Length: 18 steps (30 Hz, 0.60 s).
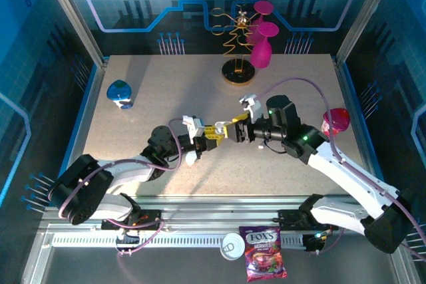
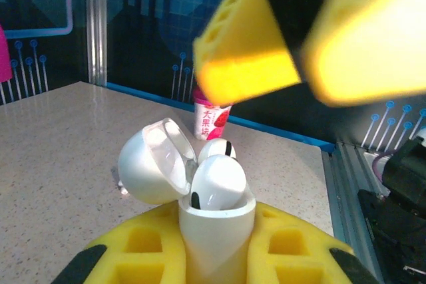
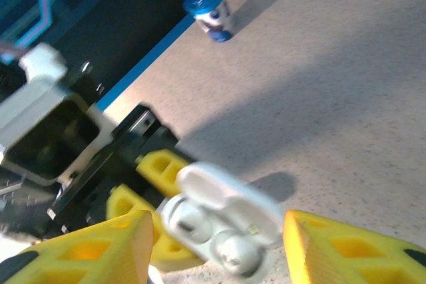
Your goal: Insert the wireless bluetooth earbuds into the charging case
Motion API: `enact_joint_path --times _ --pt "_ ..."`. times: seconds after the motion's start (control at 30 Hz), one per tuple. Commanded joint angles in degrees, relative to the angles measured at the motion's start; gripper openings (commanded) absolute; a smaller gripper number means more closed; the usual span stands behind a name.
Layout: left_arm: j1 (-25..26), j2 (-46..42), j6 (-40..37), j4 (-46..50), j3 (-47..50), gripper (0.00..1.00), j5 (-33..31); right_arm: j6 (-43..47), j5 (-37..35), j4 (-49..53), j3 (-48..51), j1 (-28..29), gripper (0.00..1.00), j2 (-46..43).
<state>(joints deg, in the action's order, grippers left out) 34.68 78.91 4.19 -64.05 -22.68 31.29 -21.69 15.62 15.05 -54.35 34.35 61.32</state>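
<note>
Two grippers meet tip to tip in the top view, the left gripper [image 1: 212, 131] facing the right gripper [image 1: 234, 128]. From the left wrist, we see its yellow fingers [image 2: 140, 251] clamped on the base of the charging case [image 2: 216, 231], lid [image 2: 150, 161] flipped open, both earbuds [image 2: 219, 181] seated inside it; blurred yellow fingers hang above the case. From the right wrist, the right gripper's fingers stand apart either side of the case, holding nothing. We judge insertion done; perhaps only shutting the lid remains.
</note>
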Motion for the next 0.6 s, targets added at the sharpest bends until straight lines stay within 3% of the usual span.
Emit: enact_joint_path --times 0.0,0.33,0.57 --pt "0.12 0.63 -2.41 -4.56 0.89 0.05 4.75 -3.63 1.2 -0.53 -0.19 -3.99 0.54 -0.21" --pt "0.1 0.25 -1.58 -6.22 0.28 0.05 6.89 1.24 6.6 14.96 -9.94 -5.43 0.53 11.65" --pt "0.09 0.19 -2.16 -5.29 0.4 0.05 4.41 6.87 10.21 20.87 -11.96 -5.18 0.54 13.55"
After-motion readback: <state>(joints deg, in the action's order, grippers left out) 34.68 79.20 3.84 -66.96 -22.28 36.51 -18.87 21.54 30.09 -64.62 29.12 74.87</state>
